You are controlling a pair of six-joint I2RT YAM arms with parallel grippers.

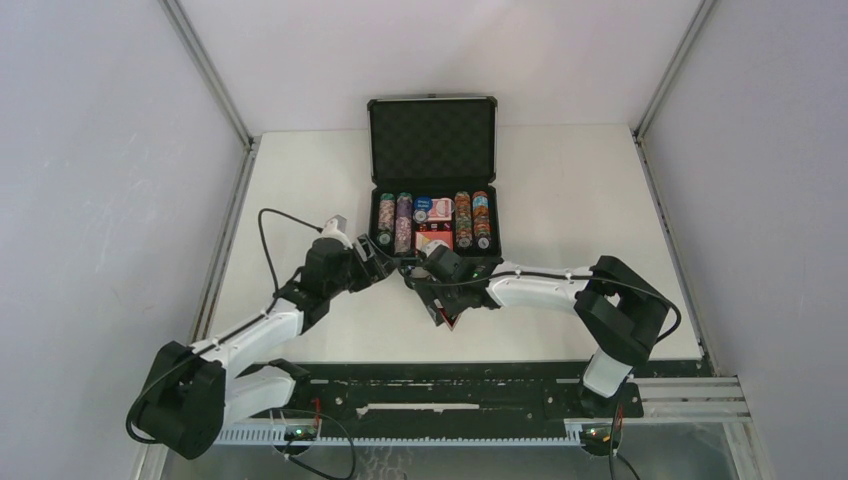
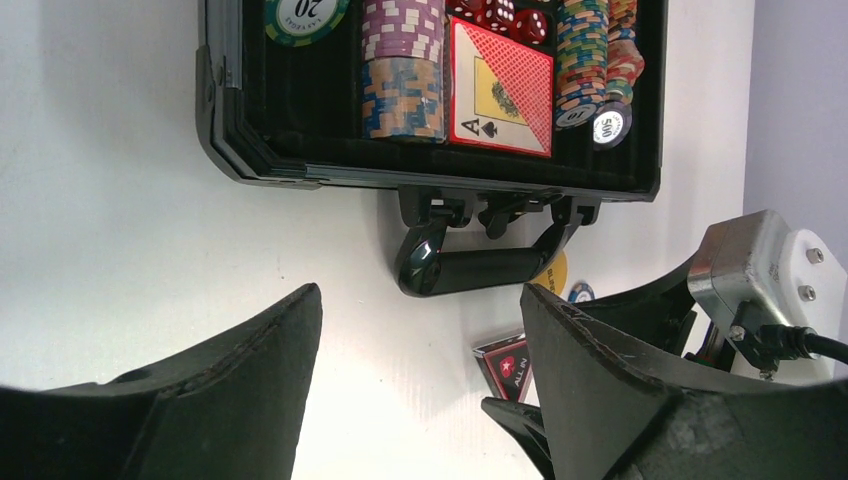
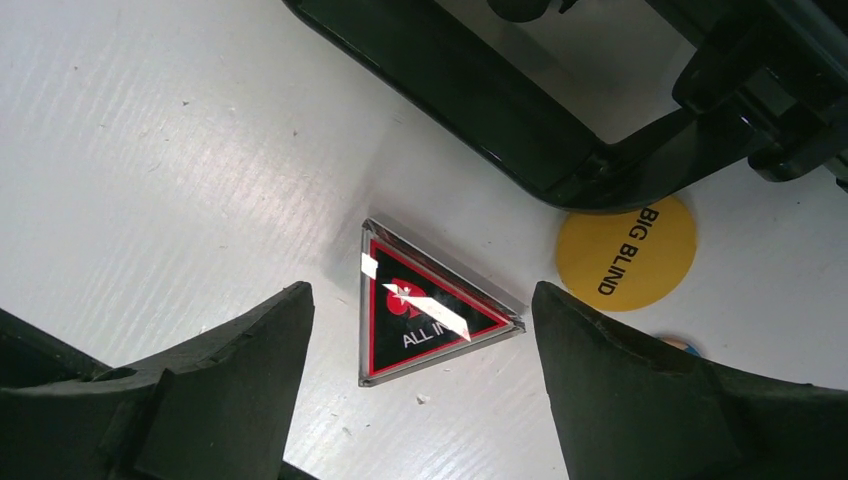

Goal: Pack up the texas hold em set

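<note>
Both claws spread wide before the open case (image 1: pixel 432 140).
Right claw (image 3: pixel 420 292) straddles the triangle token (image 3: pixel 415 325) at frame centre, not touching; left claw (image 2: pixel 420 292) empty, facing the handle (image 2: pixel 480 268).

Table (image 1: pixel 590 190): bare surface left and right of the briefcase (image 2: pixel 225 120); free passage on both sides.
Lid (image 1: pixel 432 140): upright, closes off the far side.
Briefcase interior: filled with chip stacks (image 2: pixel 403 70) and a card box (image 2: pixel 500 85); possibly no spare gaps, view too small to tell.
Near edge: handle (image 2: pixel 465 268) juts out; ALL IN triangle (image 3: pixel 425 320) and BIG BLIND disc (image 3: pixel 626 252) lie flat just beside it.
Left gripper (image 1: pixel 385 262) and right gripper (image 1: pixel 425 278): close together before the handle, jaws apart, each crowding the other's approach.
</note>
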